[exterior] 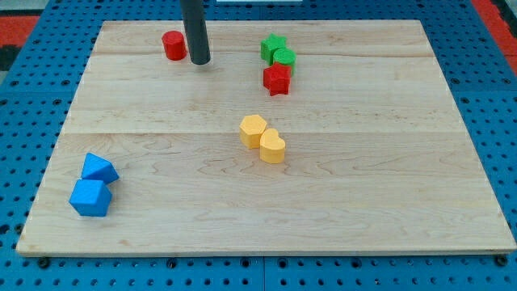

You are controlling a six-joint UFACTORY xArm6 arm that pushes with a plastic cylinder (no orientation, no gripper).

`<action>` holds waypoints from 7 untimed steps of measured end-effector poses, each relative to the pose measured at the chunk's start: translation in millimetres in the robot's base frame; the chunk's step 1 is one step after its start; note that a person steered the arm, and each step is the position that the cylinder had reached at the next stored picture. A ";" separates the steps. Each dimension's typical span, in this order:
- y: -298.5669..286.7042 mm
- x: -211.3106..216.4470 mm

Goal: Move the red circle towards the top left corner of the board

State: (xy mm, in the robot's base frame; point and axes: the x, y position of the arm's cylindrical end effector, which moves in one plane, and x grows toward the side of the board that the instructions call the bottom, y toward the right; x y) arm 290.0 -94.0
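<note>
Pale wooden board (339,202) on blue pegboard (36,89). Red circle (174,45) near board's top edge, left of centre. My tip (200,61) just right of red circle — apart or touching, cannot tell. No jaws, just a rod. Further right: green star (272,47), green circle (284,58), red star (277,79) clustered. Below: yellow pair (262,138) — touching. Bottom left: two blue blocks (94,186).
</note>
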 end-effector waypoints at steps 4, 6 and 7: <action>-27.1 -14.2; -34.5 -13.4; -43.6 -17.7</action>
